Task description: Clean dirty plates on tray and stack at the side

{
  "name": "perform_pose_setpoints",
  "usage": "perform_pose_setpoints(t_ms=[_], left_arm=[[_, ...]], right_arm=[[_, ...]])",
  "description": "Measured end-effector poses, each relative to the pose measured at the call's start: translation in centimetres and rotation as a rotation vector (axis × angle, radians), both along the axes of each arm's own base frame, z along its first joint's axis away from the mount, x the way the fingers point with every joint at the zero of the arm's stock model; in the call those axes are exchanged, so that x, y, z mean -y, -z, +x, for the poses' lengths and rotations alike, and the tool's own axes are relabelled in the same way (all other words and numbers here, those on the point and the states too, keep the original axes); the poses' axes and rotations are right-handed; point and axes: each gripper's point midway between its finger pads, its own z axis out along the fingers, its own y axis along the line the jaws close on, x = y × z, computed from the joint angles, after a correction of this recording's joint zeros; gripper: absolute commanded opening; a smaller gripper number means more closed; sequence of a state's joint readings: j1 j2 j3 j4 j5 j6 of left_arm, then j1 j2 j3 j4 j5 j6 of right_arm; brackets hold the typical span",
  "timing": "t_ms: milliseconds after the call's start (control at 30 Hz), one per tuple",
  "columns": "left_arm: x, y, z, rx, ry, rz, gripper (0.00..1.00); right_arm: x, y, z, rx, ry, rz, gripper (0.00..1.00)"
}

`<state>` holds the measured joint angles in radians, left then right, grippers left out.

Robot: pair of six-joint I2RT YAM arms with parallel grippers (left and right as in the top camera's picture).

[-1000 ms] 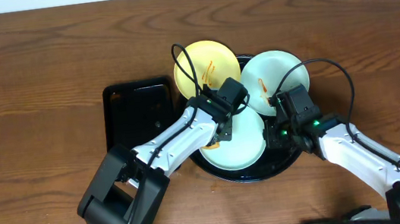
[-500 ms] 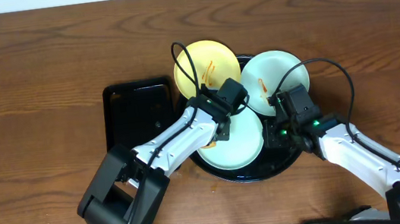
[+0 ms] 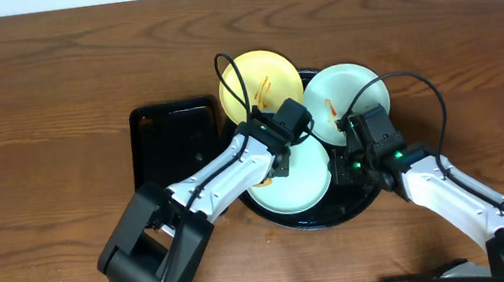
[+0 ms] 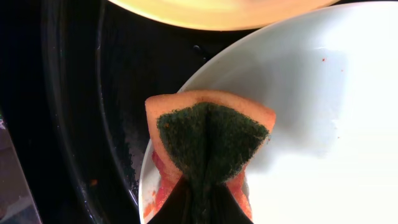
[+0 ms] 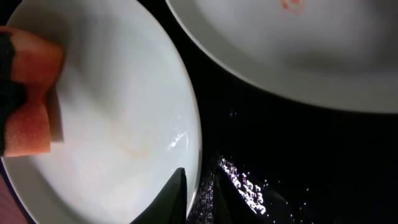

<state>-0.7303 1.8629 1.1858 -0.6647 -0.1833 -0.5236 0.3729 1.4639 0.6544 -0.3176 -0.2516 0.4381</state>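
On the large round glossy black tray (image 3: 352, 208), the nearer pale mint-blue round plate (image 3: 302, 191) lies flat. The left gripper (image 4: 200, 202) is clenched on a folded orange sponge with a dark green scouring face (image 4: 210, 134), pressed near the plate's left edge. The right gripper (image 5: 199, 186) is part open around the plate's right rim, not yet pinching it. Faint orange smears show, so the sponge should sweep across under firm downward pressure while the rim grip holds. It should avoid the streaked pale yellow round plate (image 3: 259, 80) and second mint-blue plate (image 3: 359, 89) alongside.
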Motion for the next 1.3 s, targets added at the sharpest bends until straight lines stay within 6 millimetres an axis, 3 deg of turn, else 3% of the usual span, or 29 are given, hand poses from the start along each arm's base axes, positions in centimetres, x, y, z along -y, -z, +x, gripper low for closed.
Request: perform_pose_setpoints(t_ms=[167,300,700,1133,1300], left_arm=[[0.0,0.0,0.0,0.0,0.0,0.0,0.08],[0.0,0.0,0.0,0.0,0.0,0.0,0.08],[-1.0,-0.2,-1.1,-0.037,0.0,0.041,0.08],[-1.9,-7.2,0.4,0.14,-0.036,-0.04,0.09],[-4.3,-8.1,1.7,0.161,-0.109,-0.044,0.09]], right_arm=[[0.0,0.9,0.1,-0.014,-0.003,-0.009,0.13],[-0.4,1.5,0.1,-0.027,-0.02,0.003,0.01],[0.6,1.7,-0.5,-0.068,0.012,-0.049,0.01],[3.3,0.8,-0.5,-0.017,0.066,-0.17,0.01],[3.5,-0.2,-0.3,0.016,0.067,-0.176,0.01]])
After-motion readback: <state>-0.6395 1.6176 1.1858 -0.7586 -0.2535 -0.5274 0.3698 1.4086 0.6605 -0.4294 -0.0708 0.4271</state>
